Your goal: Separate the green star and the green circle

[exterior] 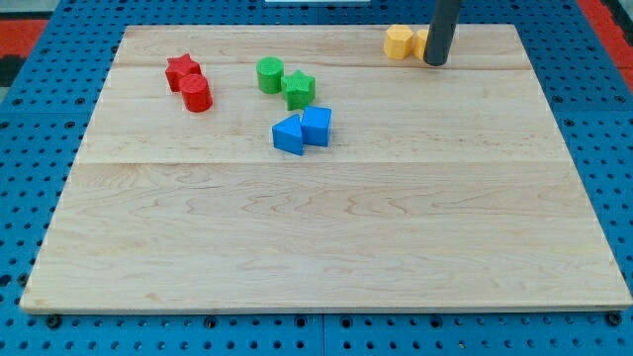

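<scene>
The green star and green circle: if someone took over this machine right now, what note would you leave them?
My tip rests near the view's top right, beside the yellow blocks, far from both green ones.
The green star block and the green circle block sit touching, circle on the view's left, near the top of the wooden board.
Two blue blocks lie just below the star; the red star and red cylinder lie to the view's left.
Done: nothing visible.
Left: bring the tip over and push the greens apart.
</scene>
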